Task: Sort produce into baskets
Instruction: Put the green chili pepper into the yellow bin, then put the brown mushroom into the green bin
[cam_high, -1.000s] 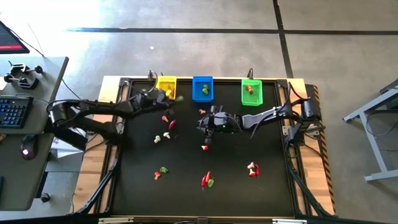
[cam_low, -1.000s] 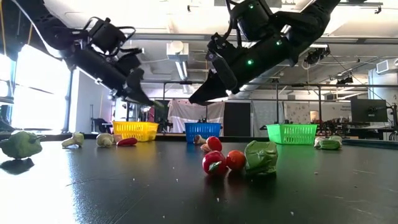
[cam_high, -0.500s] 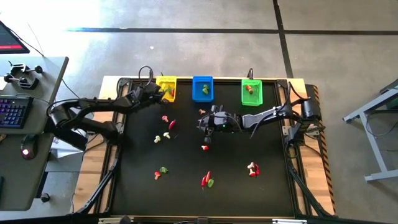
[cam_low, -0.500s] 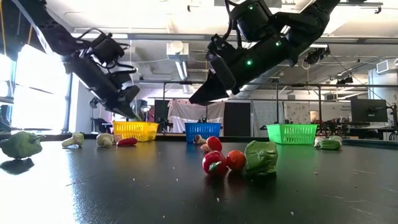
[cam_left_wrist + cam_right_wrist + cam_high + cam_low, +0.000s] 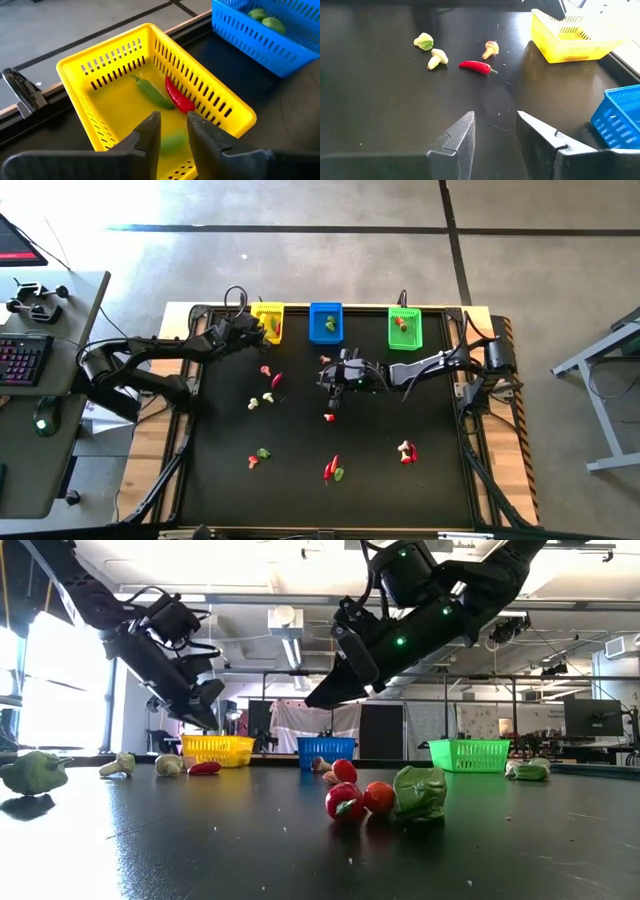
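The left hand (image 5: 174,131) is hovering right over the yellow basket (image 5: 120,60) at the back of the black table (image 5: 300,435), and its fingers are sitting a bit spread with nothing pinched between them. Under it, inside the yellow basket, a green chilli (image 5: 151,93) and a red chilli (image 5: 178,97) are lying side by side, and a blurry green piece (image 5: 172,142) is showing in the gap between the fingers, though I can't tell whether it's resting on the basket floor. The blue basket (image 5: 326,321) is sitting just beside the yellow one with green pieces in it, and the green basket (image 5: 405,327) is further along the same back edge. The right hand (image 5: 495,131) is hanging over the middle of the table, fingers spread apart and gripping nothing. Ahead of it a red chilli (image 5: 477,66), two little mushrooms (image 5: 438,59) and a pale green piece (image 5: 424,41) are lying loose on the table. More red and green bits are scattered nearer the front edge.
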Controlling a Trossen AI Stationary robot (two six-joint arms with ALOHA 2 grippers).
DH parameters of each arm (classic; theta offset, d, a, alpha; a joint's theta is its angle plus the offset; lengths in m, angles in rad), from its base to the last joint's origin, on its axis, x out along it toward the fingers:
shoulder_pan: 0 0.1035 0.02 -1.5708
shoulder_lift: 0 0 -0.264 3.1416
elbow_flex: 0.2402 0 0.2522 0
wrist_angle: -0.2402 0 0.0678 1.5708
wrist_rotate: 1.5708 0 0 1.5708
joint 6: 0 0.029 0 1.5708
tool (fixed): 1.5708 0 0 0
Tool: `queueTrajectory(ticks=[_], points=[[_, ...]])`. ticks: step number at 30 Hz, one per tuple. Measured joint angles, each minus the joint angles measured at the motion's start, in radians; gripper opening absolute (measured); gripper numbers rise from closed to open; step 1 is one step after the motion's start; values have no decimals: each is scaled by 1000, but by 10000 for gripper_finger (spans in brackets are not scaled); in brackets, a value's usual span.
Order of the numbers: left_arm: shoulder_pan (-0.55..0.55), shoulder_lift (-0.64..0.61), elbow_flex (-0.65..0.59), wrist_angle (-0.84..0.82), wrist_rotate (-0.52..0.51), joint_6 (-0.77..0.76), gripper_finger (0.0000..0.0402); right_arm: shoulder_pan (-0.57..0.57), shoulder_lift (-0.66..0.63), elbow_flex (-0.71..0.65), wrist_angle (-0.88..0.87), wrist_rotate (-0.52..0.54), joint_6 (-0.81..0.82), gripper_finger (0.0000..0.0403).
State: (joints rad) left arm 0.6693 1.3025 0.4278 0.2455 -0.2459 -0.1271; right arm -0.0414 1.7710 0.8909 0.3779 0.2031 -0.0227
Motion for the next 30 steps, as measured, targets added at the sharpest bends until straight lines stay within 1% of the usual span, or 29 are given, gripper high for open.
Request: queueTrajectory(ticks=[3, 6, 10, 15, 18, 21, 25, 27, 30], points=[[0, 0, 0, 3, -2, 5, 104, 0, 0, 0, 0, 0, 0, 134], [-6, 0, -6, 31, -4, 35, 101, 0, 0, 0, 0, 0, 0, 134], [-45, 0, -52, 154, 4, 82, 63, 1, 0, 0, -5, 0, 0, 134], [-109, -1, -113, 304, 5, 95, 11, 2, 0, 0, -20, 0, 35, 134], [-149, -1, -141, 390, 6, 110, 3, 4, -2, 0, -9, -8, 100, 134], [-195, -1, -172, 488, 7, 138, 5, 9, -36, 0, -32, -56, 164, 134], [-261, -1, -199, 580, 8, 183, 2, 44, -110, 0, -147, -82, 208, 134], [-290, -1, -202, 596, 8, 203, 1, 62, -155, 0, -238, -84, 239, 134], [-324, -1, -202, 606, 8, 241, 1, 92, -216, 0, -395, -84, 339, 134]])
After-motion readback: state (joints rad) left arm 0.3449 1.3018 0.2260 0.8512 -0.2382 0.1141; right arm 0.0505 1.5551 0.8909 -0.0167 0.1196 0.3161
